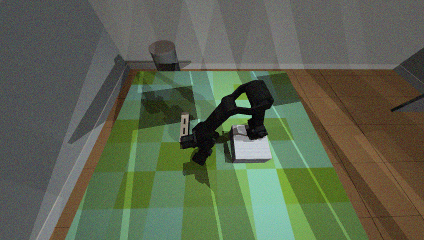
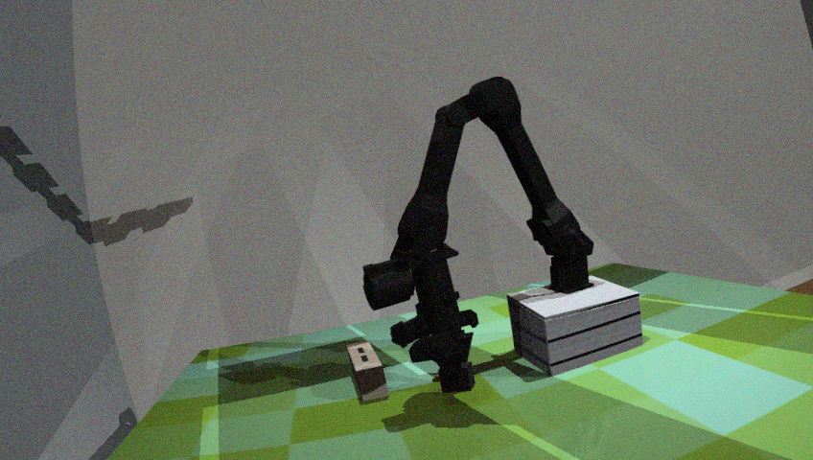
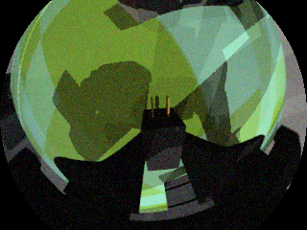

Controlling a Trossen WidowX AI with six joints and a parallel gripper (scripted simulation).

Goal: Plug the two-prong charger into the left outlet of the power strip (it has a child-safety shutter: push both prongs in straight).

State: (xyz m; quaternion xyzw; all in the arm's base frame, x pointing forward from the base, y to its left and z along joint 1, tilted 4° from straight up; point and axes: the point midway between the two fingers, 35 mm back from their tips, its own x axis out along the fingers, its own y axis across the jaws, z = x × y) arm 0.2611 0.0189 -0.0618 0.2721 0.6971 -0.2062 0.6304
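The black charger (image 1: 199,158) (image 2: 459,380) (image 3: 165,154) is between my fingertips, low over the mat. Its two brass prongs (image 3: 168,106) point up the wrist view, away from my palm. My gripper (image 1: 203,154) (image 2: 456,367) (image 3: 159,133) is shut on the charger's body, one finger on each side. Whether the charger touches the mat is hard to tell. The pale power strip (image 1: 182,135) (image 2: 374,380) stands left of my gripper in the top and exterior views, with dark slots in its top. My arm covers its near end in the top view.
A white box with dark stripes (image 1: 252,151) (image 2: 592,335) stands under my arm's base, right of the gripper. A grey cylinder (image 1: 167,56) stands beyond the back left edge of the green checked mat (image 1: 171,190) (image 2: 342,436). Walls rise at the left and back.
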